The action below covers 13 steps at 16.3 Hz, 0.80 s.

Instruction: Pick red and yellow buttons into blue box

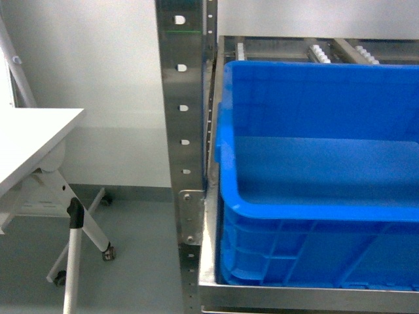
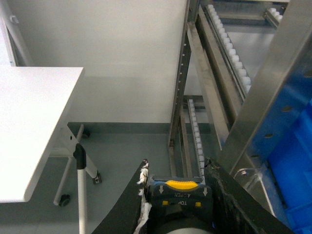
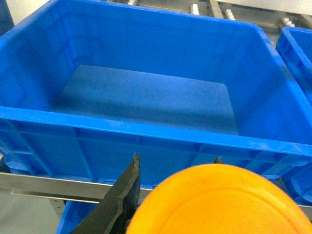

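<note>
Head view
- Blue box: large deep crate with thick rolled rim and ribbed outer wall, seated on a metal rack shelf. Only part of its bare floor shows here.
- Perforated steel upright of the rack, just left of the box.
- White desk at far left, on a folding leg frame with castors; a white pole with a black grip stands before it.
- Neither tool appears in this view, and no buttons.

Left wrist view
- Left tool: two dark fingers spread either side of a button body lying between them. It shows a yellow part and a dark face with arrows and lettering. The fingers flank it closely, but whether they press on it cannot be told. It hangs over grey floor, between the desk and the rack.
- Roller tracks of the rack run up the right side. A corner of the blue box shows at the right edge.

Right wrist view
- Right tool: dark fingers rise on both sides of a yellow button, whose round cap fills the lower frame, blurred by nearness. The tool appears closed upon the button, just outside the near rim of the blue box.
- This view alone gives the whole interior of the box, with nothing lying in it.
- A second blue container sits at the right edge.
- No red button shows in any view.
</note>
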### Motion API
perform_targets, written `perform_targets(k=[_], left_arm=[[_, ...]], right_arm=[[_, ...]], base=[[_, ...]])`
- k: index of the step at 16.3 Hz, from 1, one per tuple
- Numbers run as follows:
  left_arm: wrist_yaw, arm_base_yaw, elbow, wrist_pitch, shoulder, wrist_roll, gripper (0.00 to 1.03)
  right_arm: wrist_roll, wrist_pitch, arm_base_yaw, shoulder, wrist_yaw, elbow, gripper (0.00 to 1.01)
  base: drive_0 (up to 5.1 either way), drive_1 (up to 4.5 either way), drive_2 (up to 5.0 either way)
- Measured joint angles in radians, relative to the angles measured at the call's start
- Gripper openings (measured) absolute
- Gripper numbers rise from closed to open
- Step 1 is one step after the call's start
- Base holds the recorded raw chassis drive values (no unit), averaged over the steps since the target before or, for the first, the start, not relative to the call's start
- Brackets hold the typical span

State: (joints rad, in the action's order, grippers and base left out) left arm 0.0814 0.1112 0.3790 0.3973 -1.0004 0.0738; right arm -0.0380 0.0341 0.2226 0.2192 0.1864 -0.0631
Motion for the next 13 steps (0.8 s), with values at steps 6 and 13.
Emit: perform_targets(k=[6, 13], left_arm=[[0.0, 0.0, 0.0, -0.001, -0.001, 0.0, 0.27], [0.0, 0.0, 0.0, -0.002, -0.003, 0.0, 0.27]], right_arm=[[0.0, 0.001, 0.0, 0.001, 0.0, 0.0, 0.39], [0.0, 0.001, 0.0, 0.001, 0.0, 0.0, 0.39]], base=[[5.1, -2.36, -2.4], [4.9, -3.38, -1.2]])
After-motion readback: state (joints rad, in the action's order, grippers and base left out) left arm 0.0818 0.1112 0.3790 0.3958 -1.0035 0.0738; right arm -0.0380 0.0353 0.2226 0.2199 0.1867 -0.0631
